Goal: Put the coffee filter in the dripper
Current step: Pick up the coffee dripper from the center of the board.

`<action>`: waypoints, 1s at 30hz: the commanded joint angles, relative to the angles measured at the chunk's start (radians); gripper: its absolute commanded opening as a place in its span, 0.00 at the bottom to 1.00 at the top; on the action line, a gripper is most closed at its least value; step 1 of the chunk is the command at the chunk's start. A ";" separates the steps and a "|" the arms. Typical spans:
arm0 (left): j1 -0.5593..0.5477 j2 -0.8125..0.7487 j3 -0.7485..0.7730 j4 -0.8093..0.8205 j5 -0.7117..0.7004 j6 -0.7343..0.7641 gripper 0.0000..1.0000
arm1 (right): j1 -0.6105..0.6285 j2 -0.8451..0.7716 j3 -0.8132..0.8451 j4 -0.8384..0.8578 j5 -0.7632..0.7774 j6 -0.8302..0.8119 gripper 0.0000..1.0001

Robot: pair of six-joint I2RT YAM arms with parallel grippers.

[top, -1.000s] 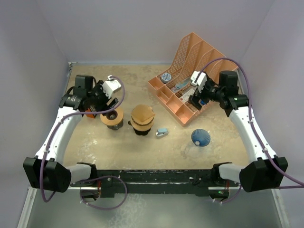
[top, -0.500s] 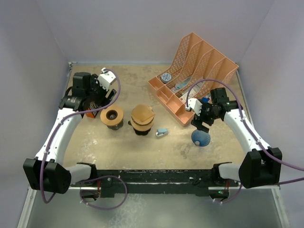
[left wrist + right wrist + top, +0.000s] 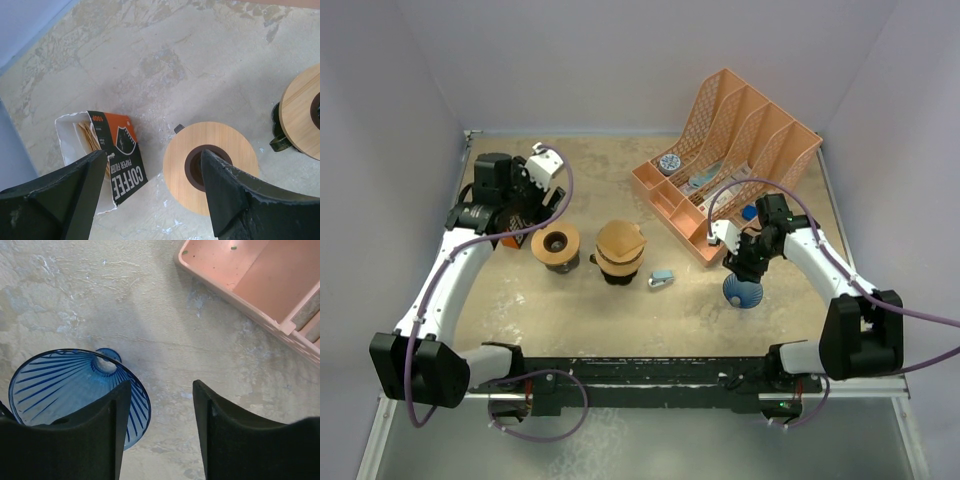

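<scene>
Right gripper (image 3: 161, 387): bare table between fingers; blue dripper (image 3: 60, 385) under left finger, pink organizer (image 3: 260, 285) blocks ahead-right. Left gripper (image 3: 154, 156) — filter box (image 3: 120, 160) left, wooden disc (image 3: 225, 150) right.

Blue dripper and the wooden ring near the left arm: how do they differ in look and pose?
Colour: the blue dripper is clear blue with ribs; the wooden ring is pale wood with a dark hole. Shape: the dripper is a cone; the ring is a flat disc. Pose: the dripper stands upright; the ring sits level. Only the dripper rests on the table; the ring sits on a glass vessel.
</scene>
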 commanded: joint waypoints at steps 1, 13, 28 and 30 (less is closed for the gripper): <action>0.005 -0.007 -0.011 0.047 -0.011 -0.014 0.76 | -0.004 -0.005 -0.001 -0.020 -0.027 -0.021 0.50; 0.005 0.004 -0.002 0.065 -0.043 -0.049 0.76 | -0.004 -0.022 0.037 -0.066 -0.105 -0.022 0.00; 0.005 -0.011 0.059 0.083 -0.049 -0.046 0.85 | 0.004 -0.020 0.420 -0.077 -0.331 0.174 0.00; 0.005 -0.010 0.072 0.093 -0.049 -0.057 0.85 | 0.010 0.011 0.512 -0.070 -0.366 0.205 0.00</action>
